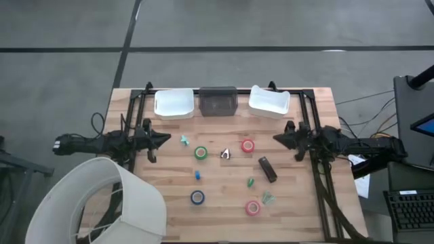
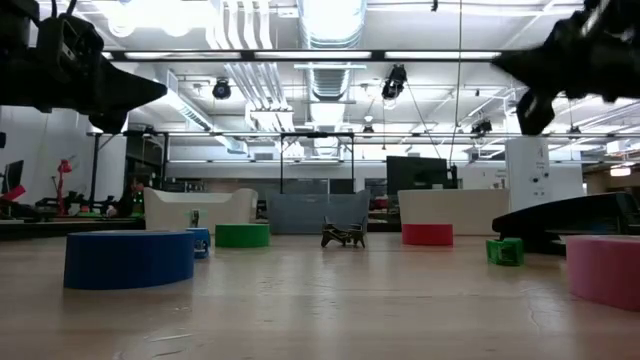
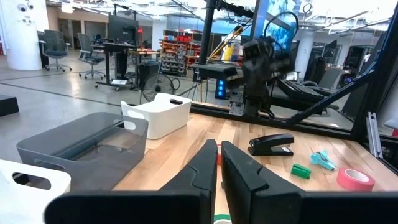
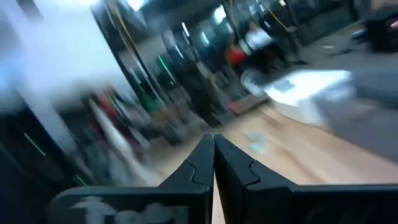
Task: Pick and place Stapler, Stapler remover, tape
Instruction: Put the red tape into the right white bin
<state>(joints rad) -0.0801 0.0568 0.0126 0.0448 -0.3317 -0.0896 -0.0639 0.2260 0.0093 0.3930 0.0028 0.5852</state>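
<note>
The black stapler (image 1: 267, 169) stands on the table's right half, upright on its base. Four tape rolls lie flat: green (image 1: 201, 153), red (image 1: 247, 145), blue (image 1: 197, 197) and pink (image 1: 253, 207). A silvery staple remover (image 1: 226, 154) stands at the centre, and a teal one (image 1: 184, 140) lies near the left arm. My left gripper (image 1: 165, 139) hovers shut above the table's left side and touches nothing. My right gripper (image 1: 277, 137) hovers shut above the right side, also clear of everything. The low view shows both grippers high above the blue roll (image 2: 128, 258) and the pink roll (image 2: 603, 270).
Along the far edge stand a white bin (image 1: 173, 104), a grey bin (image 1: 218, 101) and a second white bin (image 1: 269, 101). Small blue (image 1: 197, 175) and green (image 1: 250, 181) pieces and a teal claw (image 1: 268, 198) lie among the rolls. A large white shade (image 1: 102, 203) covers the near left corner.
</note>
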